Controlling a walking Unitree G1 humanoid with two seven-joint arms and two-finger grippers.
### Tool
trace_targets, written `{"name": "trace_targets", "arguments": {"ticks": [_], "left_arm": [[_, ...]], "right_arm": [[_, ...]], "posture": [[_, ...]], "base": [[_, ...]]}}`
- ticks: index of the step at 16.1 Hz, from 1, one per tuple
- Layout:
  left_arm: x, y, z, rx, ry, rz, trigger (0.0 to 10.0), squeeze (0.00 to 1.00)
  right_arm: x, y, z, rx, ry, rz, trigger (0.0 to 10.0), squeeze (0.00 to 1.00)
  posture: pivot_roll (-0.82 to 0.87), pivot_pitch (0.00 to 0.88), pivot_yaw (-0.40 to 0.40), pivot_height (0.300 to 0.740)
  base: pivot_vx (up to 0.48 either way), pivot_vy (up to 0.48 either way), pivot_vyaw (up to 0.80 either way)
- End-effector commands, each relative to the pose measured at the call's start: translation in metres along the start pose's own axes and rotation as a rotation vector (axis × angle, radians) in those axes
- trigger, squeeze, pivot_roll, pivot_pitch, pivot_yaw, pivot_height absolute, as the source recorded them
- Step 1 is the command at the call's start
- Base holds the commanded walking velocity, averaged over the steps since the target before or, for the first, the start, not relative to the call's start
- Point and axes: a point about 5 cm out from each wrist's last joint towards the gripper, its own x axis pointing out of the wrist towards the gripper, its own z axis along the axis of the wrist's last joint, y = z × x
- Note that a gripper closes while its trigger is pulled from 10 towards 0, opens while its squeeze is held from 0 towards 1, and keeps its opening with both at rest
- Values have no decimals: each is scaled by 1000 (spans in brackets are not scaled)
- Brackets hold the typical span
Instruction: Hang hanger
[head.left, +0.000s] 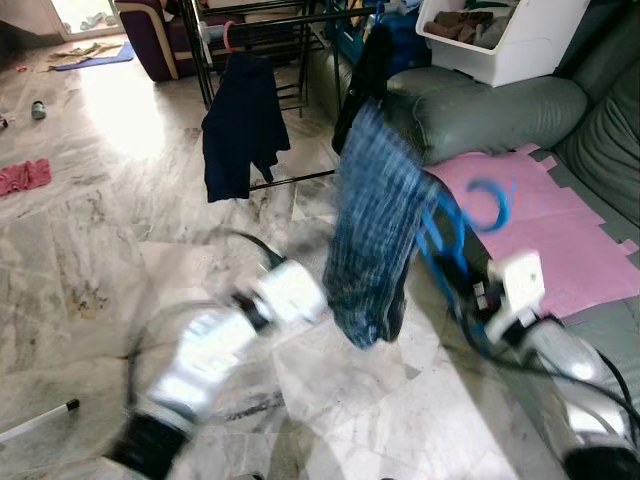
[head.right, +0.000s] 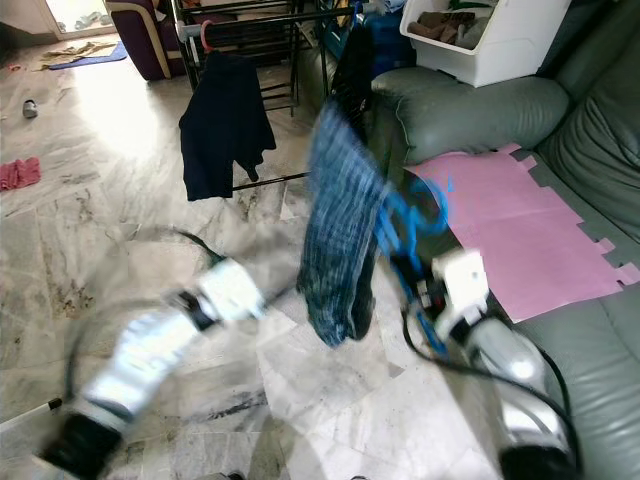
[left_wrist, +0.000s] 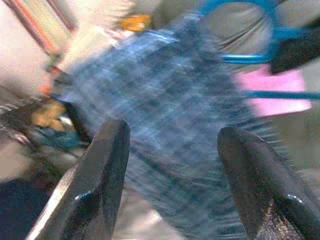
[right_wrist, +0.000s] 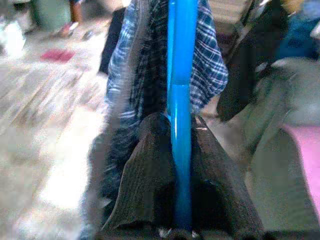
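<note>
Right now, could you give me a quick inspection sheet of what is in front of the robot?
Surface: marble floor, bare near the robot.
Job's things: blue hanger carrying a plaid shirt; drying rack behind, a dark shirt already hung there.
Clutter: red cloth, marker on the floor.
Grippers: right tool shut on the hanger; left tool open, facing the plaid shirt.
Cables: black cables loop along both arms.
Surroundings: green sofa, pink mat, white bin.
</note>
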Motion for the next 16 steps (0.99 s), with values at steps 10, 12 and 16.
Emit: {"name": "trace_targets", "arguments": {"ticks": [10, 12, 16], "left_arm": [[-5, 14, -11, 305, -24, -279, 10000, 1000], [-3, 16, -12, 321, -25, -312, 10000, 1000], [-3, 13, -21, 390, -4, -436, 10000, 0]], "right_arm": [[-29, 12, -7, -145, 128, 400, 10000, 0], [-28, 12, -6, -179, 132, 419, 10000, 0], [-32, 11, -6, -293, 180, 515, 10000, 0]], "posture": [[-51, 90, -17, 740], [-52, 89, -14, 740], [-56, 93, -8, 740]], "base": [[0, 0, 0], [0, 0, 0], [0, 0, 0]]}}
